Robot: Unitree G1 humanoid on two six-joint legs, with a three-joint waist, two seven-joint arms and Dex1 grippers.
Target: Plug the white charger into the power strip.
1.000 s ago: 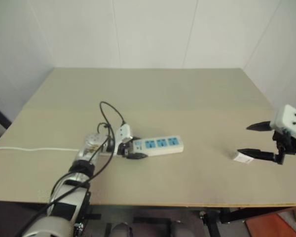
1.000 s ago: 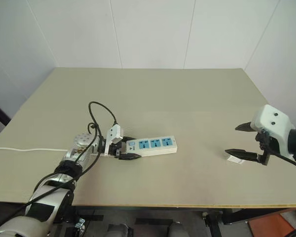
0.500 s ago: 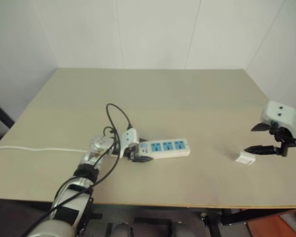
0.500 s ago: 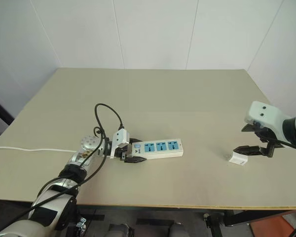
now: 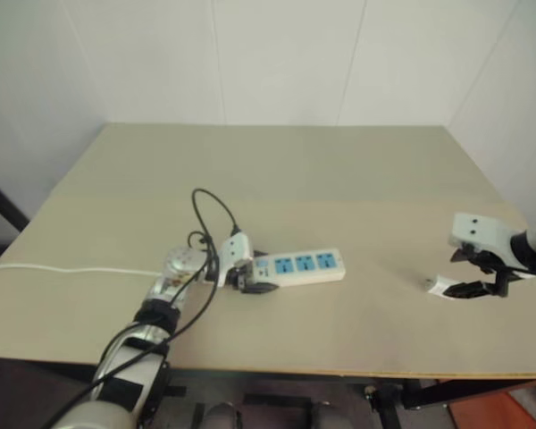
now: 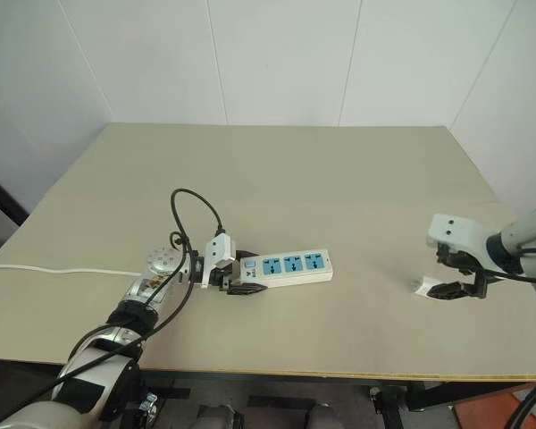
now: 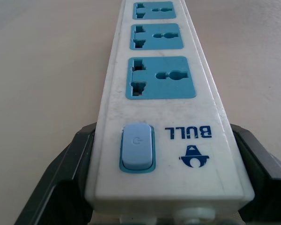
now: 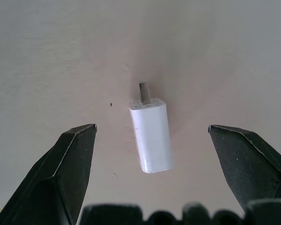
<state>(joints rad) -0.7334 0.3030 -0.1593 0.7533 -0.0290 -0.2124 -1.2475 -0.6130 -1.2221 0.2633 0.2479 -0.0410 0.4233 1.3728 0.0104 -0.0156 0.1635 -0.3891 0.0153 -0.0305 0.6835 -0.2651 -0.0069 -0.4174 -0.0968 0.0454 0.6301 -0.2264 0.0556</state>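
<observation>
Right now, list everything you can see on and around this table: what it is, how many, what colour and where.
white charger: one, white, lying flat on the table near its right edge, metal prongs pointing away from the right gripper.
power strip: one, white with three blue sockets and a pale blue switch, near the table's middle, slightly left.
thin cord: one, white, running from the strip's switch end off the table's left edge.
table: one, beige top, set in a white-walled corner.
left gripper: one, white housing with black jaws, shut on the power strip's switch end.
right gripper: one, same colours, jaws open on either side of the white charger, not touching it.
</observation>
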